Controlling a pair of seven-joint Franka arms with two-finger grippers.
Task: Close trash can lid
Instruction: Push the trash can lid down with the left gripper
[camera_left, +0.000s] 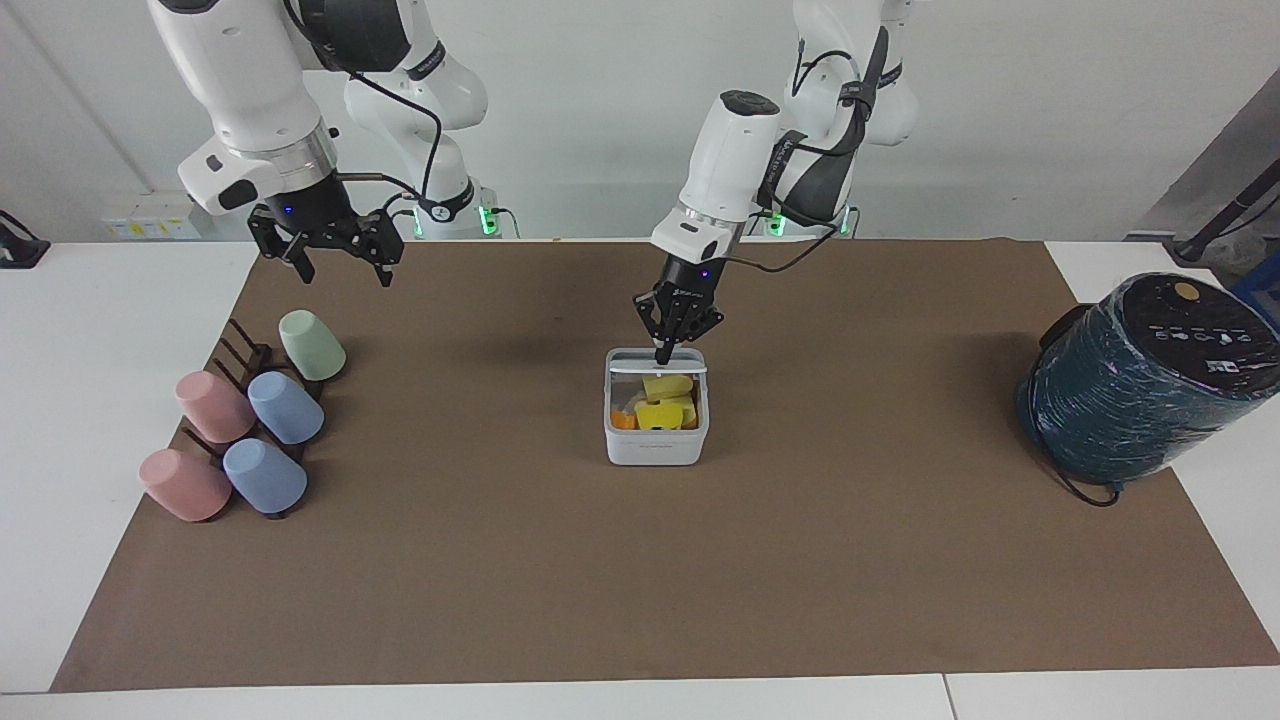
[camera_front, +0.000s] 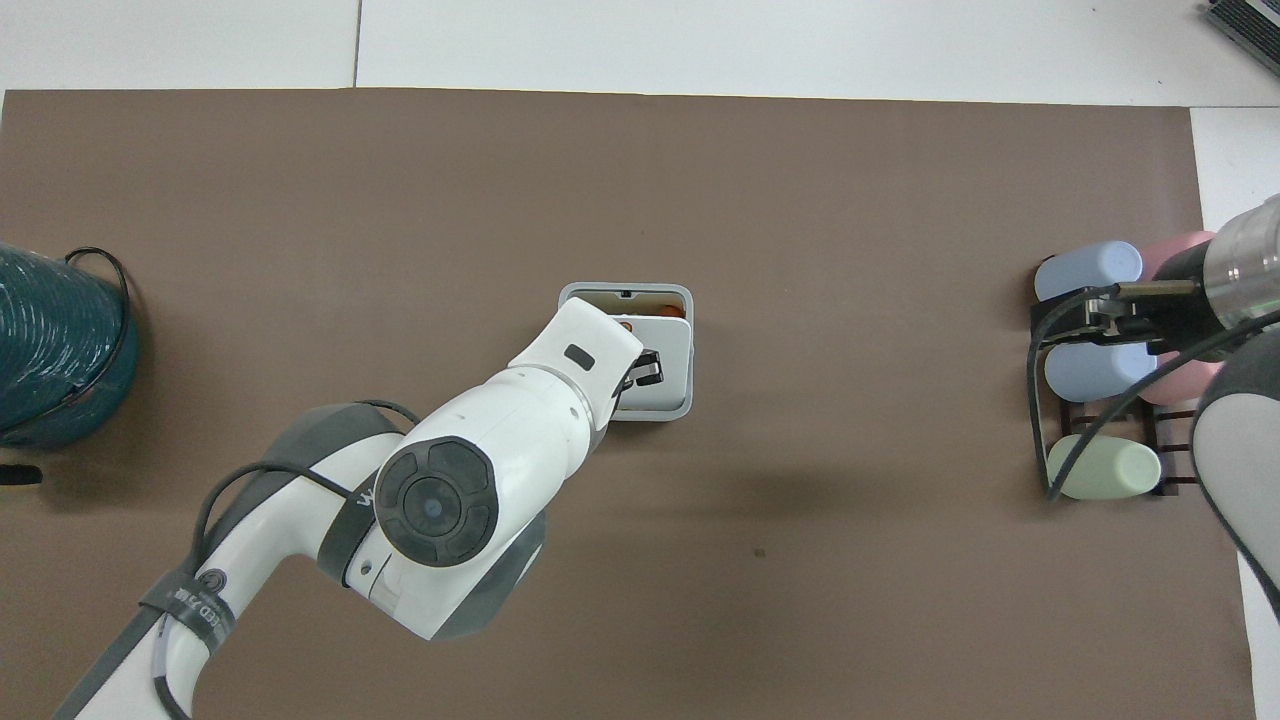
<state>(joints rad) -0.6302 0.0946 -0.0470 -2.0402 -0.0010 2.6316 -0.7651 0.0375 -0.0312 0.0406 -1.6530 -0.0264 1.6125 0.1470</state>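
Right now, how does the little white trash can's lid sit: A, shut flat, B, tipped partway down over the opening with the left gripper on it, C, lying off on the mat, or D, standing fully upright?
B. The lid slants over the trash can, whose yellow contents show beneath it, and the left gripper sits on the lid's top edge.

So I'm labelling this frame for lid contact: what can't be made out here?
- Overhead view: the left arm's wrist hides most of the lid.
- Facing view: the lid shows edge-on; its contact with the left gripper is unclear.
- Trash can lettering: too small.
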